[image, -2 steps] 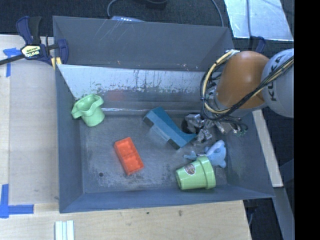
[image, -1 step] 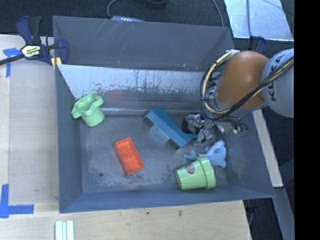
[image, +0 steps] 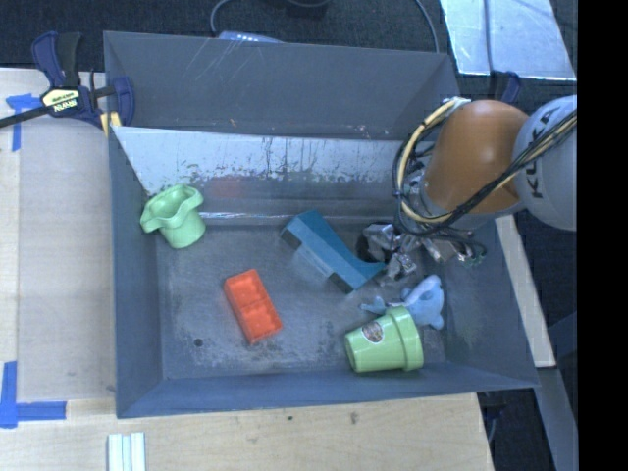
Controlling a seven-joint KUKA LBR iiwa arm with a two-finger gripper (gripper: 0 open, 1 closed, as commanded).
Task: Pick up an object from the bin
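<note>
**Jaws low by the blue block**

In the grey bin, the arm is hanging at the frame's right, jaws beside the blue block at centre; I am not making out whether they are open. A green cup is lying below.

Blue curved block, lying diagonally, right of centre

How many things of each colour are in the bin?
Green: 2, a wavy cup and a cup on its side
Orange: 1, a brick
Blue: 2, a block and a small pale thing
Total: 5
</note>
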